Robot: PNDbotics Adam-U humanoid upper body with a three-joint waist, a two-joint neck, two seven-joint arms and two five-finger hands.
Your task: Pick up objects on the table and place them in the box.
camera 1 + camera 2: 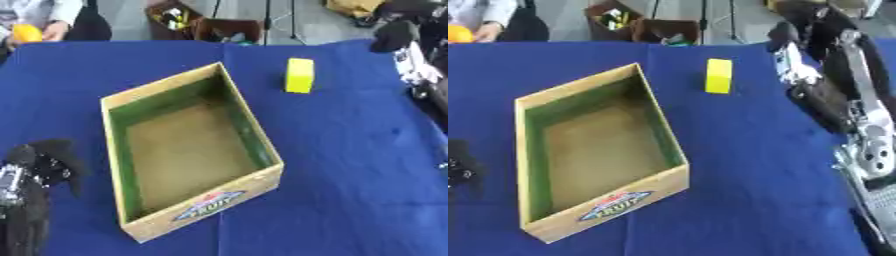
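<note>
Centrally, open box [262, 184], yellow block [299, 75] beside

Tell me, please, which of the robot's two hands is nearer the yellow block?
The right hand, raised at the table's far right, just right of the yellow block. The left hand sits low, left of the box.

Desk: covered in a blue cloth [350, 150].
Floor: grey [122, 15], beyond the far edge.
Clutter: brown boxes [197, 22] there.

Head stereo pair, downward over table [350, 150]
</note>
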